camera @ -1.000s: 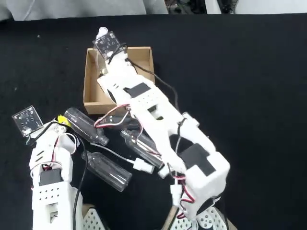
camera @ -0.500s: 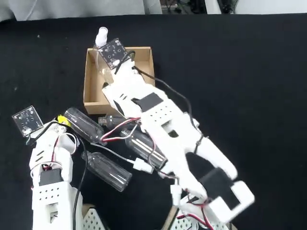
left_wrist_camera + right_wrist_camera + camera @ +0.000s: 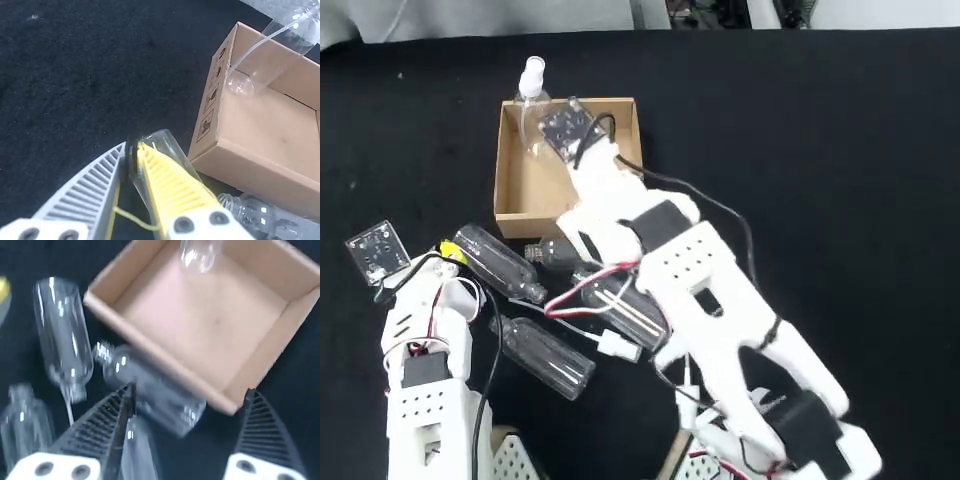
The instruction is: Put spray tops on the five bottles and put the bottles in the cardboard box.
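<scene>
The right gripper [image 3: 190,390], wide open and empty, hangs over a bare-necked bottle [image 3: 160,395] just below the box [image 3: 530,190] at upper left of the high view; it should straddle the bottle mid-body, clear of cardboard, before closing.

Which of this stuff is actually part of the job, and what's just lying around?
Job:
- cardboard box
- bottle with spray top, leaning in the box
- four uncapped bottles lying beside it
- loose spray top

Not job:
- arms' cables
- black table cover
</scene>
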Robot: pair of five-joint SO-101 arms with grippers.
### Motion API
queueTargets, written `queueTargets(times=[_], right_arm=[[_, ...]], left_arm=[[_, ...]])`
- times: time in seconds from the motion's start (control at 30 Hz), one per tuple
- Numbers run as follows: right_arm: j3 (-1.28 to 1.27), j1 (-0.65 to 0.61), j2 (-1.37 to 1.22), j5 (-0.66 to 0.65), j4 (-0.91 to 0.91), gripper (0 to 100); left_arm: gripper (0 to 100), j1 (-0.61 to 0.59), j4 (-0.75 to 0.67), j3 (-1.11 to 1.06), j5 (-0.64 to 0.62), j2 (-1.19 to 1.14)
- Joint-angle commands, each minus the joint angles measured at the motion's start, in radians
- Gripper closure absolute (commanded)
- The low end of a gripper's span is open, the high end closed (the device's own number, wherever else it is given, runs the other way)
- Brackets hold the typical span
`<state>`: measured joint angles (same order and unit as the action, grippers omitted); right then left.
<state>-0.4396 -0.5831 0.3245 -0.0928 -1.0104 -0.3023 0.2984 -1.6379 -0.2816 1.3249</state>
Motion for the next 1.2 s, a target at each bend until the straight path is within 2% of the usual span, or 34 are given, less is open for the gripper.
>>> queueTargets(times=[0.0,0.27,0.47,0.57,0.77,1.17], right_arm=[[-0.044,-0.015,0.119,-0.032,-0.043,70.1],[-0.231,-0.021,0.346,-0.034,-0.048,70.1],[-0.3,-0.031,0.412,-0.055,-0.055,70.1],[-0.298,-0.087,0.392,-0.101,-0.092,70.1],[-0.298,-0.204,0.332,-0.101,-0.118,70.1],[-0.2,-0.216,0.081,-0.101,-0.155,70.2]], left_arm=[[97,-0.008,-0.026,0.019,0.008,0.014],[97,-0.008,-0.026,0.019,0.008,0.014],[97,-0.008,-0.026,0.018,0.008,0.014],[97,-0.008,-0.026,0.018,0.008,0.014],[97,-0.008,-0.026,0.018,0.008,0.014],[97,-0.008,-0.026,0.018,0.009,0.014]])
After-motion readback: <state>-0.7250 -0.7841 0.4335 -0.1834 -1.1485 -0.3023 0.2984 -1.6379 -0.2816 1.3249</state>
